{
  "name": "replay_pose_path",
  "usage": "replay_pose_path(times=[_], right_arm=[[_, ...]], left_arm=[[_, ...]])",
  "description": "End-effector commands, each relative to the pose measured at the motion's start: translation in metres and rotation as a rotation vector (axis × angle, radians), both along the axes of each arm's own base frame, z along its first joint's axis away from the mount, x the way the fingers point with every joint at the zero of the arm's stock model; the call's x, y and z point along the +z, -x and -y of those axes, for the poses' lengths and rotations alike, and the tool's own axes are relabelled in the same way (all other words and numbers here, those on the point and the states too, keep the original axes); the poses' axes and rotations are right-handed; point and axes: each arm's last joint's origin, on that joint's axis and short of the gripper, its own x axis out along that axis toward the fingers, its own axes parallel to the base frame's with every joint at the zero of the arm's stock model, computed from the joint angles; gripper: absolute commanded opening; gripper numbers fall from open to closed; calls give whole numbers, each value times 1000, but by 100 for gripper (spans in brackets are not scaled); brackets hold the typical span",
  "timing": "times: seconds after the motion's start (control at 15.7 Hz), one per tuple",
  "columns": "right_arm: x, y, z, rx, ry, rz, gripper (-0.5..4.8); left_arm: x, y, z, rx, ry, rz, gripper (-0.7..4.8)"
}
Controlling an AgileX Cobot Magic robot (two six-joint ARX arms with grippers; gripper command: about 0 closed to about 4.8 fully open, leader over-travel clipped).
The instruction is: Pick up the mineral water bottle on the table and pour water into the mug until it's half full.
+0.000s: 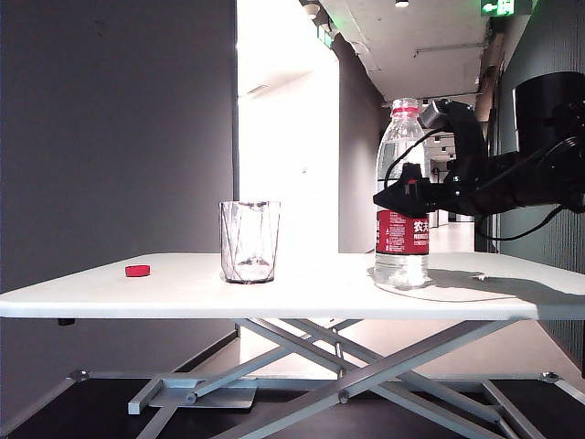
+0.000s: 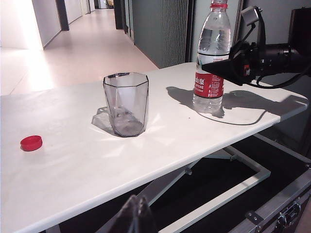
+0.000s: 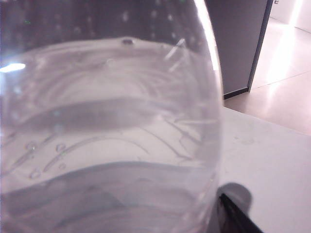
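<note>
right claw point(image 1: 388, 195) spread wide around mineral water bottle point(image 1: 402, 197), upright right on bench point(image 1: 183, 293), nothing gripped yet | left claw point(image 2: 136, 216) closed, empty, off near edge | mug point(image 1: 249, 241) left of bottle, clear for pouring

- The exterior view sits low, about level with the counter point(image 1: 183, 297) edge, and faces straight across it down a corridor; the scissor legs show beneath.
- The left wrist view looks from above and off one long edge, angled down across the whole top; the dark tips of the left claw point(image 2: 136, 213) poke into the near edge of the frame.
- The right wrist view is pressed close to the mineral water bottle point(image 3: 107, 131), whose clear wall fills most of the frame.
- Exterior and left wrist views share the bottle, the mug point(image 1: 249, 241), the red cap point(image 1: 138, 270) and the right claw point(image 1: 388, 197).
</note>
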Motion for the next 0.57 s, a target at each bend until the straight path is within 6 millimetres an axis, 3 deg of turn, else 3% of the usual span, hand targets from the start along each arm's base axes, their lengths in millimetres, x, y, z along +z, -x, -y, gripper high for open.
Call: replay_pose_path(times=[0.06, 0.19, 0.26, 0.45, 0.57], right_arm=[[3, -1, 1, -15, -2, 19, 479], [3, -1, 1, -14, -2, 19, 479], [3, -1, 1, -12, -2, 19, 427], [3, -1, 1, -12, -2, 20, 412], [4, -1, 1, -11, -2, 21, 320]], left_arm=[[2, 0, 0, -7, -2, 14, -4], [2, 0, 0, -7, -2, 13, -4], [2, 0, 0, -7, -2, 13, -4], [2, 0, 0, -7, -2, 13, -4], [2, 0, 0, -7, -2, 13, -4]])
